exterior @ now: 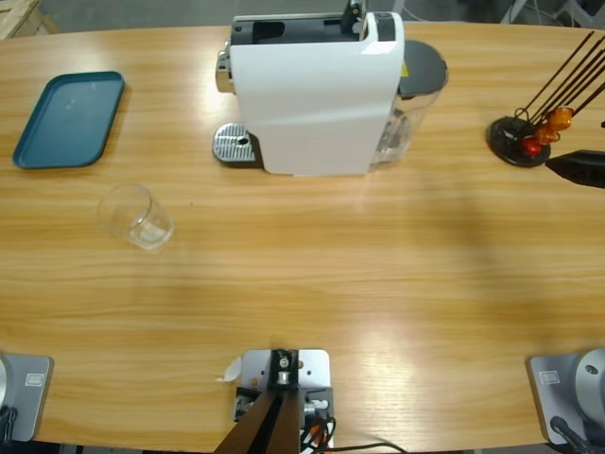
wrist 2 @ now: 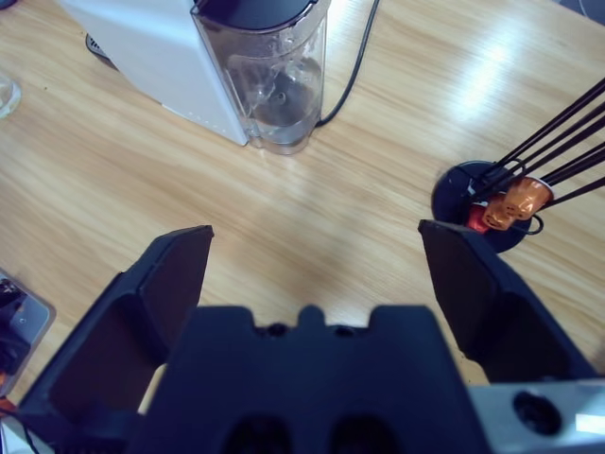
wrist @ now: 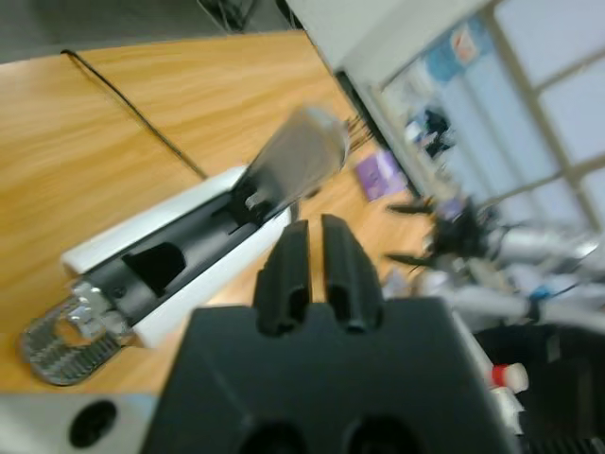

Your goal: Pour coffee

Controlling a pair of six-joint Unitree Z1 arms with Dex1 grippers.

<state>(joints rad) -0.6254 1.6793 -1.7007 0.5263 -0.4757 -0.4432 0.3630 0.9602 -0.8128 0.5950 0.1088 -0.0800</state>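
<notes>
Right gripper [wrist 2: 317, 270] nearest the lens, jaws spread wide over bare wooden table [wrist 2: 284, 218].
In that wrist view, the coffee machine [wrist 2: 151, 52] and its clear water tank [wrist 2: 269, 80] stand ahead, a capsule rack [wrist 2: 487, 203] to the right. In the left wrist view, the left gripper [wrist: 317, 270], jaws pressed together on nothing, sits away from the machine. From above, an empty glass [exterior: 137, 216] stands upright between a blue tray [exterior: 69, 119] and the machine; no coffee is visible.

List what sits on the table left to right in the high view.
Teal rectangular plastic tray → clear empty drinking glass → white coffee machine → black round capsule stand with thin rods and orange capsules.
</notes>
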